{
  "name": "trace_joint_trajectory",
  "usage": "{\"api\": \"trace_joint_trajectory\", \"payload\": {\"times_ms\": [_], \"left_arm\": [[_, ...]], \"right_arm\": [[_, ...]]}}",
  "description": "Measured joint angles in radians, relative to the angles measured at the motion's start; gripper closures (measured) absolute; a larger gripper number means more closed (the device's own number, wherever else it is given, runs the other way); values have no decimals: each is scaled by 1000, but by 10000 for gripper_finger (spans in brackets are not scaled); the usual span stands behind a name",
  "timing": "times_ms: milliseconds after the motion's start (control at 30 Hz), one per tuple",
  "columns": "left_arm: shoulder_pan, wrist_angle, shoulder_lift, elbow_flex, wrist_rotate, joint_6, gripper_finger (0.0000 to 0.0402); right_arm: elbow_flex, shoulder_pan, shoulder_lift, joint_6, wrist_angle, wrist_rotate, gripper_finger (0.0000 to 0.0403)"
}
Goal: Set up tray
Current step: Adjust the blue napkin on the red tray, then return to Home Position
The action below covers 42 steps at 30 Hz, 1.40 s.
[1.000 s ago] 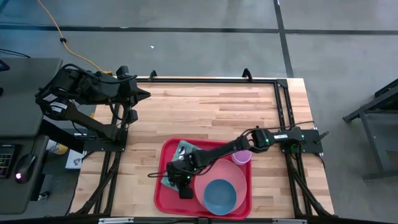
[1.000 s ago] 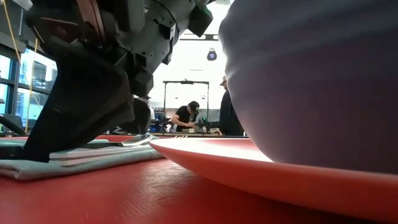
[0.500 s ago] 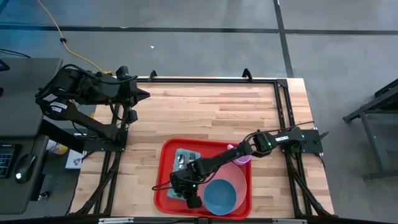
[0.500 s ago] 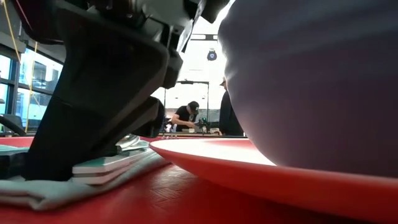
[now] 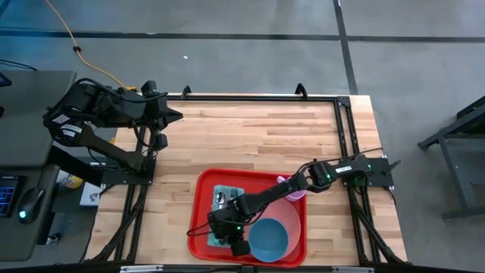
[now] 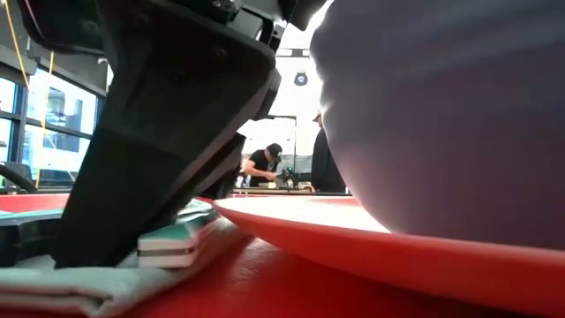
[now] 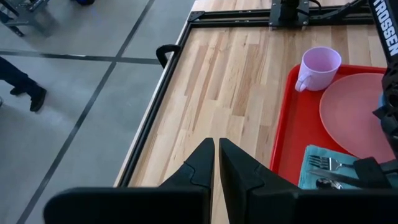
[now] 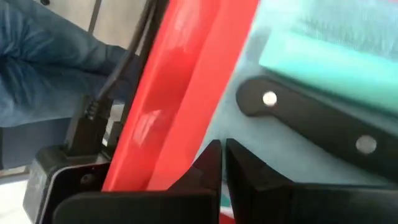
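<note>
A: Where is the tray (image 5: 203, 186)?

B: Under the right tool (image 5: 229, 241), at the near edge of the desk (image 5: 250, 136). That tool sits low at the tray's near left corner, over the teal napkin (image 5: 226, 193).

A: What is its state?

B: The wrist view shows its fingers pressed together, almost touching, with nothing between them. A black-handled knife (image 8: 323, 124) lies on the napkin just ahead of the tips.

A: What else is on the tray?

B: Right beside the tool, a blue bowl (image 5: 267, 237) stands on a pink plate (image 5: 286, 212). Farther along the arm is a pink mug (image 7: 319, 66). A fork (image 7: 329, 164) lies on the napkin near the knife.

A: So how far along is it?

B: Nearly finished, I judge. Plate, bowl, mug, napkin and cutlery are all on the tray. Perhaps only squaring the knife and pulling the arm away remain.

A: And the left tool (image 7: 216, 163)?

B: Parked over the desk's far left corner, well apart from the tray, fingers slightly open on nothing.
</note>
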Motion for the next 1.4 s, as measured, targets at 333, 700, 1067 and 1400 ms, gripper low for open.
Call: {"api": "trace_joint_trajectory", "payload": {"times_ms": [333, 700, 1067, 1400], "left_arm": [[0, -2, 0, 0, 0, 3, 346], [0, -7, -1, 0, 2, 26, 346], [0, -74, -119, -1, -92, 1, 346], [0, -27, -307, -102, -23, 109, 346]], "right_arm": [[99, -44, 1, -57, 45, 2, 403], [156, -98, -144, -173, -90, 104, 403], [158, -206, -542, -265, -332, 244, 403], [157, -251, -856, -278, -484, 391, 403]]}}
